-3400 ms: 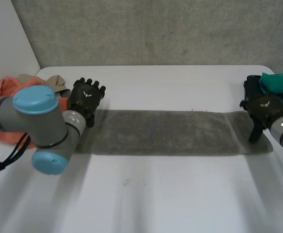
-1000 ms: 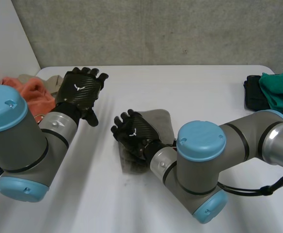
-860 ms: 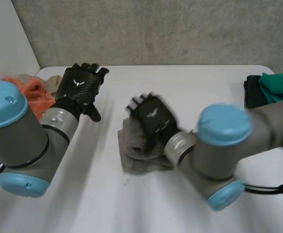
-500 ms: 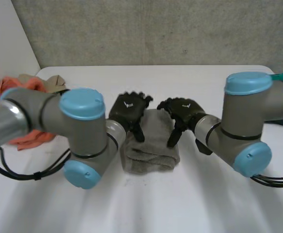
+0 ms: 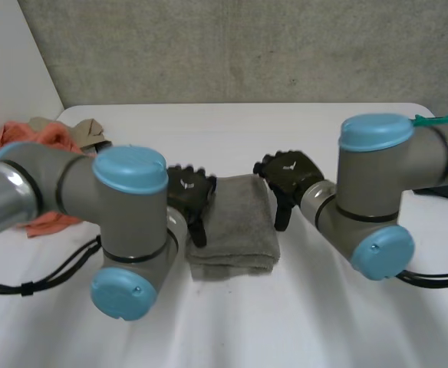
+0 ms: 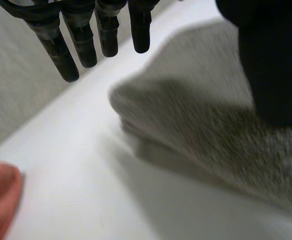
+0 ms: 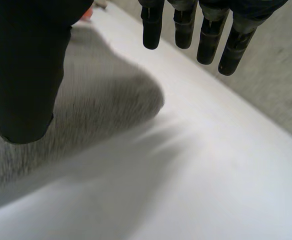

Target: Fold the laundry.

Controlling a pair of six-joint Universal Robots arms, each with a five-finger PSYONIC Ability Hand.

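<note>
Towel [image 5: 234, 224], grey and thick-piled, lay folded into a compact, roughly rectangular stack near the middle of the white bench [image 5: 232, 322], its layers showing along the near edge and its top face slightly rumpled. The left hand [image 5: 187, 193] sat at the towel's left edge, toward the far corner, and the right hand [image 5: 287, 175] sat at the far right corner, so that the towel lay between the two hands. In the left wrist view the left hand's fingers [image 6: 61, 45] were straight and spread apart, hanging above bare bench just beyond a rounded corner of the stack, while its thumb [image 6: 273, 65] hung over the towel's top; whether the thumb touched the pile could not be told. The right wrist view showed much the same: straight, separated fingers [image 7: 206, 35] over the bench past the towel's corner, and the thumb [image 7: 26, 75] over the grey surface, nothing pinched. An orange cloth [image 5: 32, 146] and a tan cloth [image 5: 86, 129] lay at the bench's far left, well apart from the towel, and a teal cloth [image 5: 443, 119] showed at the far right.
</note>
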